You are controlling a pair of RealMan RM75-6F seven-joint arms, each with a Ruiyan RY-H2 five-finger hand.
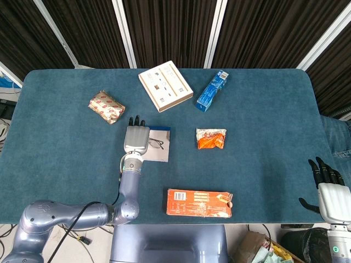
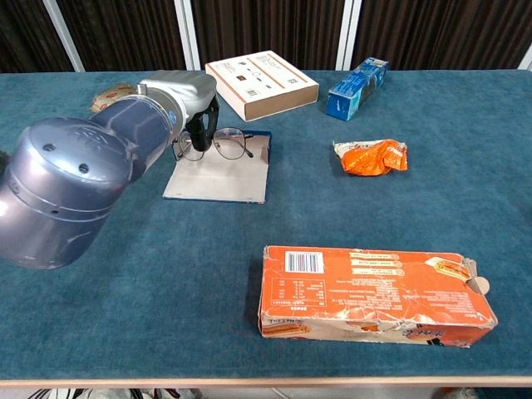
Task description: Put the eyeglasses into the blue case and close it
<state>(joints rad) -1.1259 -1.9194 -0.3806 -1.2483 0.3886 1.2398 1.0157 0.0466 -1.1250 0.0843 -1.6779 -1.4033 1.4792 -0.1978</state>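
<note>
- Up close, the left hand (image 2: 193,104) grips the eyeglasses (image 2: 218,145) by the middle, its dark fingers (image 2: 199,131) wrapped round the frame; the arm behind it is a smooth, rounded grey-blue shell.
- The eyeglasses are thin dark wire with round clear lenses, held over the far end of the blue case (image 2: 223,173); whether they touch it I cannot tell.
- That blue case lies open and flat, a pale grey rectangular inside with a narrow blue edge, near the middle-left of the tabletop (image 1: 66,148).
- The tabletop wears a teal, felt-like cloth with rounded corners.
- Over at the near right edge, the right hand (image 1: 330,193) rests apart from everything, holding nothing, black fingers spread above a pale grey palm plate.
- A long orange carton (image 2: 372,291) with crumpled, torn card edges lies near the front.
- A scrunched orange foil packet (image 2: 371,156) sits right of the case.
- A slim blue box (image 2: 357,86) and a flat white box with tan sides (image 2: 260,81) lie at the far side.
- A gold, glossy wrapped packet (image 1: 106,107) lies at far left.
</note>
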